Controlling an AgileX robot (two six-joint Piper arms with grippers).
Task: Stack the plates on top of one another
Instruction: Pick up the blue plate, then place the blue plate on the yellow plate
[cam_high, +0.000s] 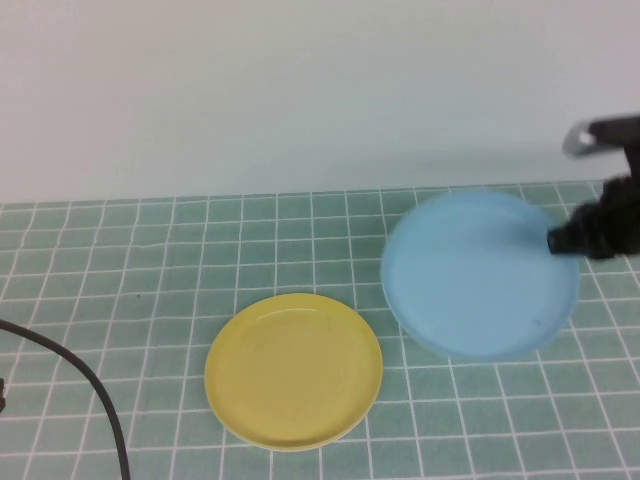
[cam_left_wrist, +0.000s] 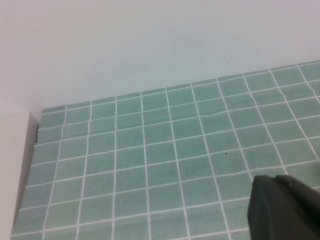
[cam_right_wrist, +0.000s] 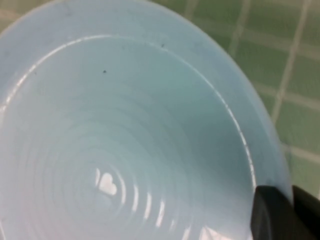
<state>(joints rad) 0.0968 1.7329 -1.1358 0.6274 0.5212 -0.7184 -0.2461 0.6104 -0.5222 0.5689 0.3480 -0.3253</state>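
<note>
A yellow plate (cam_high: 293, 370) lies flat on the green tiled table, near the front middle. A light blue plate (cam_high: 470, 275) is to its right and a little farther back, apart from it. My right gripper (cam_high: 572, 240) is shut on the blue plate's right rim. In the right wrist view the rim of the blue plate (cam_right_wrist: 125, 130) passes between the two dark fingers of the right gripper (cam_right_wrist: 291, 200). My left gripper (cam_left_wrist: 278, 181) shows only in the left wrist view, shut and empty over bare tiles, away from both plates.
A black cable (cam_high: 90, 385) curves across the table's front left corner. A white wall (cam_high: 300, 90) closes off the back of the table. The table's left edge (cam_left_wrist: 31, 165) shows in the left wrist view.
</note>
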